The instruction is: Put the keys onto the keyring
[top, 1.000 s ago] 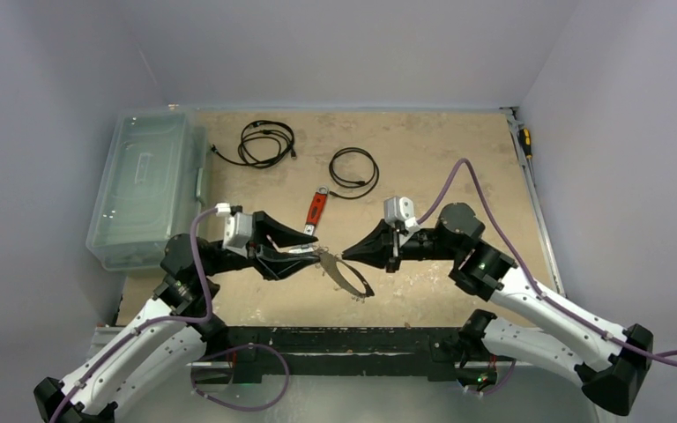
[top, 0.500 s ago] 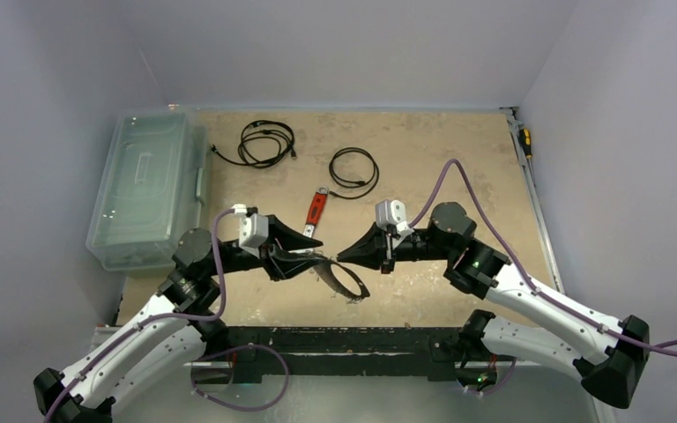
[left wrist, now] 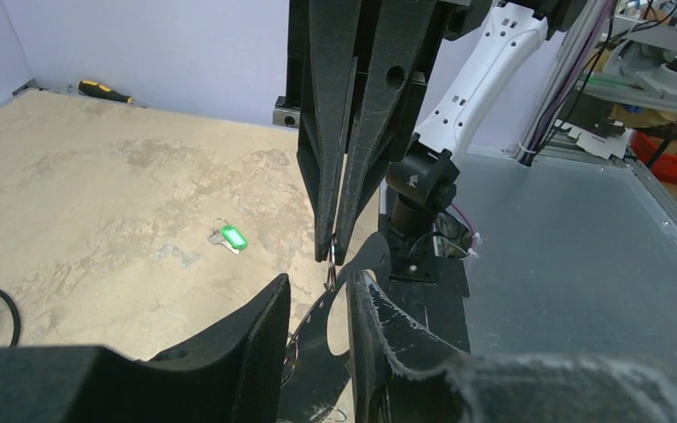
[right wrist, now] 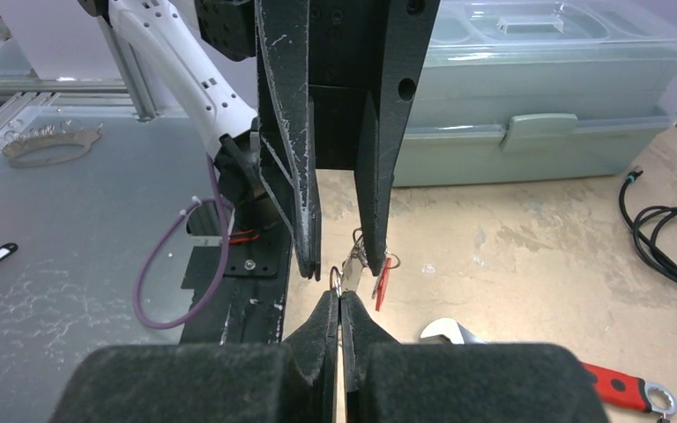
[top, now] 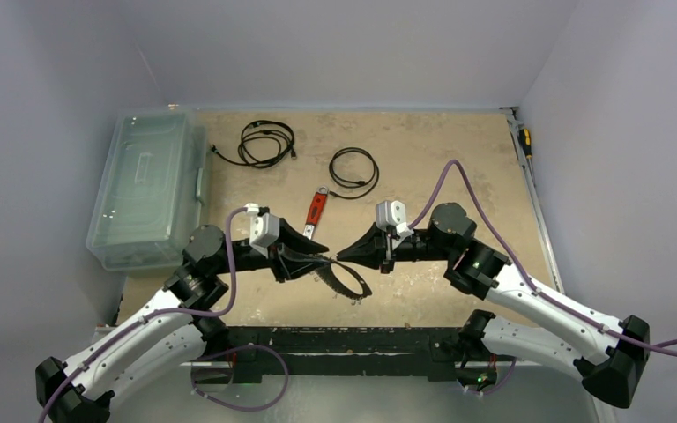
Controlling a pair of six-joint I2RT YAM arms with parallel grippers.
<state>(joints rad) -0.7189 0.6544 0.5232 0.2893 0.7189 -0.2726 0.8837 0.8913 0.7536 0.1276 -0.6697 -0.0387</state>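
Note:
My right gripper (right wrist: 339,296) is shut on the keyring (right wrist: 336,280), pinching its thin silvery wire at the fingertips above the table. In the left wrist view that wire (left wrist: 305,322) hangs down between my left gripper's (left wrist: 317,289) two fingers, which stand apart. Tip to tip, the left gripper (top: 320,259) meets the right gripper (top: 340,256) in the top view. A red-headed key (right wrist: 383,286) dangles beside one left finger (right wrist: 375,251), with a small silver key next to it. The green-headed key (left wrist: 232,238) lies flat on the table beyond.
A red-handled wrench (top: 316,210) lies just behind the grippers. Two black coiled cables (top: 266,143) (top: 354,172) lie farther back. A clear lidded bin (top: 145,189) stands at the left edge, and a screwdriver (top: 524,141) lies by the right wall.
The left arm has reached to the right until its fingers straddle the right gripper's tip, and its jaws have narrowed. The right gripper shifted slightly left and stayed shut.

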